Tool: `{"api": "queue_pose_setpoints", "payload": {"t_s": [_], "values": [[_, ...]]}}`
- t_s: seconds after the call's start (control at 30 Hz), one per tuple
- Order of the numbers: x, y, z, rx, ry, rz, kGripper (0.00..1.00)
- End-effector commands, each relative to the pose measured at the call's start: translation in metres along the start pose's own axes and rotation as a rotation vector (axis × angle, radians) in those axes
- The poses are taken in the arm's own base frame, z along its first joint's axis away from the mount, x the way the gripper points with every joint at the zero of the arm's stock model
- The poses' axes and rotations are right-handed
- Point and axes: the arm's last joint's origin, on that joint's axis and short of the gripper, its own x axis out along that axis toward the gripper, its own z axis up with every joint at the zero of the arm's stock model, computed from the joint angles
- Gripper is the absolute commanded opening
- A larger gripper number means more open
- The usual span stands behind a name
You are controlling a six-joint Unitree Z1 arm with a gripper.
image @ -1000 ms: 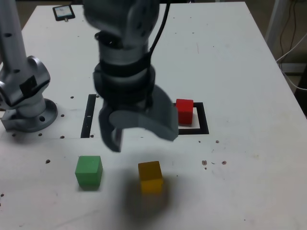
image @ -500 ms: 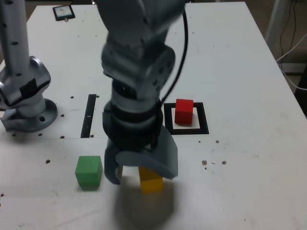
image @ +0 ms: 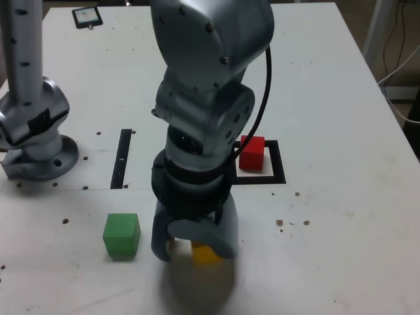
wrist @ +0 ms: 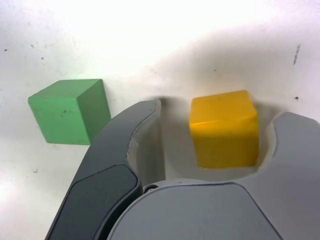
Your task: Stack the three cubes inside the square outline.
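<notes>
1. The yellow cube (wrist: pixel 225 132) lies between the jaws, nearer the light-grey jaw than the dark one; a visible gap separates it from the dark jaw.
2. The jaws stand well apart, wider than the cube, and do not grip it. Closing on it looks like the next step, with the dark jaw's side having the more space to take up.
3. The green cube (wrist: pixel 65 115) sits outside the jaws, just beyond the dark one.
4. The red cube (image: pixel 252 153) is inside the square outline (image: pixel 278 164), away from the jaws; the arm (image: pixel 203 118) covers part of the outline.
5. In the exterior view the jaws partly hide the yellow cube. Whether the light-grey jaw touches it, I cannot tell.
</notes>
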Motion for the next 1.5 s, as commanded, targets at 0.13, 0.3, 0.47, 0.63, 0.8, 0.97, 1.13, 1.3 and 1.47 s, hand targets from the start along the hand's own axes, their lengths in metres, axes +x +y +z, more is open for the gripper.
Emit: {"api": "queue_pose_setpoints", "payload": {"t_s": [0.13,0.3,0.47,0.63,0.8,0.97,1.13,1.3,1.47], "values": [[0.001,-0.003,0.01,0.025,-0.012,-0.011,0.56],[0.002,-0.003,0.012,0.028,-0.011,-0.014,0.5],[0.002,0.0,0.012,0.022,-0.011,-0.013,0.38],[0.002,0.001,0.013,0.021,-0.028,-0.006,0.23],[-0.001,0.003,0.012,0.024,-0.057,-0.001,0.22],[-0.013,0.009,0.009,0.057,-0.083,0.005,0.22],[-0.029,0.026,0.003,0.102,-0.098,0.021,0.22],[-0.043,0.05,-0.001,0.136,-0.109,0.052,0.22],[-0.045,0.084,0.001,0.125,-0.088,0.077,0.22]]}}
